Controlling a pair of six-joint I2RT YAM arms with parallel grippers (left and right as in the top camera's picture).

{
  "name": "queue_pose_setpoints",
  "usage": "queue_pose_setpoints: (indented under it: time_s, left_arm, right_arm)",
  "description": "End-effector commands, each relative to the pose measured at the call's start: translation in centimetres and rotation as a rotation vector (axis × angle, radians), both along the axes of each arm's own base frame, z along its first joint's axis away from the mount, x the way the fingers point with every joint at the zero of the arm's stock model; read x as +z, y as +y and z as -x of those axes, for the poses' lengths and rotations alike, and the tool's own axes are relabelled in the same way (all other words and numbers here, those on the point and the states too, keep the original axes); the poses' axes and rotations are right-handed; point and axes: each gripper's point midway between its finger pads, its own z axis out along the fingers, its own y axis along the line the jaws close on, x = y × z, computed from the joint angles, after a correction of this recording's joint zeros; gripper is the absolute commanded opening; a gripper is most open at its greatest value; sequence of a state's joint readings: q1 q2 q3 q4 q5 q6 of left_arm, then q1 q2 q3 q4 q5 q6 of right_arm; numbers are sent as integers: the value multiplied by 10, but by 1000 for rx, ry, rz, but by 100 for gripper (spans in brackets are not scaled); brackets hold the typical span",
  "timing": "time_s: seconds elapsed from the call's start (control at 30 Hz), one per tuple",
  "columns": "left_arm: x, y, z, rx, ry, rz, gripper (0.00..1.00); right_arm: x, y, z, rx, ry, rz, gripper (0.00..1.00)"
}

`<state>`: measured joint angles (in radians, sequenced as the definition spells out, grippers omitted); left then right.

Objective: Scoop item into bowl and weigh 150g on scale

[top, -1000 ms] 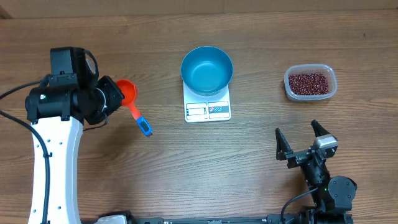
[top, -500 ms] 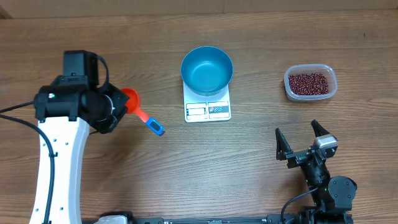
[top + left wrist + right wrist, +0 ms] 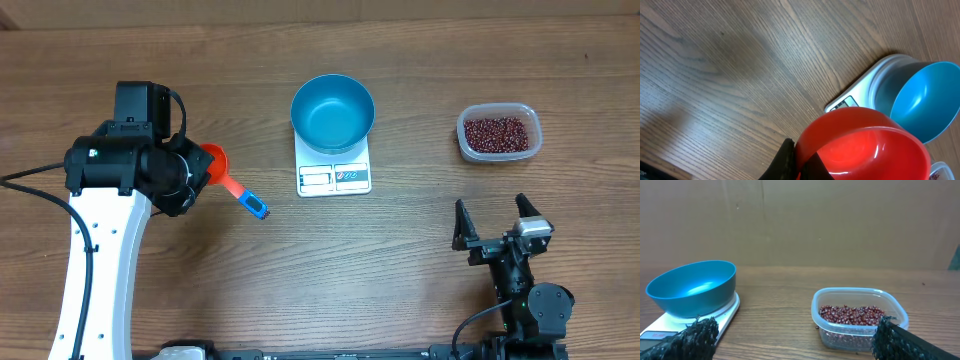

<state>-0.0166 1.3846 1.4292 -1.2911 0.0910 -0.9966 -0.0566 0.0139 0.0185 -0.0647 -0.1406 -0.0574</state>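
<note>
The blue bowl (image 3: 333,110) stands empty on the white scale (image 3: 334,176) at the table's centre; both also show in the left wrist view, bowl (image 3: 922,97) on scale (image 3: 860,92). The dark red beans (image 3: 494,132) fill a clear tub (image 3: 499,152) at the right, seen close as beans (image 3: 852,314). My left gripper (image 3: 200,166) is shut on the rim of a red scoop (image 3: 214,162) with a blue handle tip, left of the scale; the scoop's cup (image 3: 865,142) is empty. My right gripper (image 3: 490,210) stands open near the front right, holding nothing, with the tub beyond its fingers (image 3: 700,332).
The left arm's white link (image 3: 95,260) runs down the left side. The right arm's base (image 3: 530,305) sits at the front right edge. Bare wood lies between the scale and the tub.
My left arm has carried the red scoop rightward toward the scale, its handle swinging right. The right gripper has shifted slightly right, still open.
</note>
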Motion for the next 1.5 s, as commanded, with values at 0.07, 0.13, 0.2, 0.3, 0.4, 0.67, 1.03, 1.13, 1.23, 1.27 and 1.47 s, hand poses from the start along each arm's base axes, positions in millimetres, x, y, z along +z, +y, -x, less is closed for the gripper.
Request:
queue_pose_setpoints:
  time_s: [0.07,0.13,0.2,0.3,0.4,0.67,1.03,1.13,1.23,1.27,1.47]
  left_arm:
    - [3,3,3,24,-6,-15,4]
    - [3,2,3,24,-6,-12,4]
    - [3,2,3,24,-6,-12,4]
    - [3,2,3,23,-4,-12,4]
    - [2,2,5,30,5,-9,4]
    - [2,1,5,30,7,-1,4]
    - [0,1,13,30,37,-2,4]
    - [-1,1,15,29,49,-3,4]
    - [-1,1,15,30,47,-2,4]
    - [-1,1,15,30,47,-1,4]
    - [-1,-2,15,25,48,15,4]
  right_arm:
    - [-1,-4,0,-26,-8,12,100]
    - [0,-4,0,-26,-11,12,100]
    - [0,0,0,-3,-11,1,100]
    - [0,16,2,93,-9,-7,100]
    - [2,39,9,233,-17,-6,100]
    - [16,47,13,290,-5,-265,100]
    - [21,47,15,284,64,-399,100]
    - [27,47,15,283,73,-409,100]
    - [37,47,14,280,86,-411,100]
    - [40,47,13,279,94,-412,100]
    - [48,49,1,268,215,-435,100]
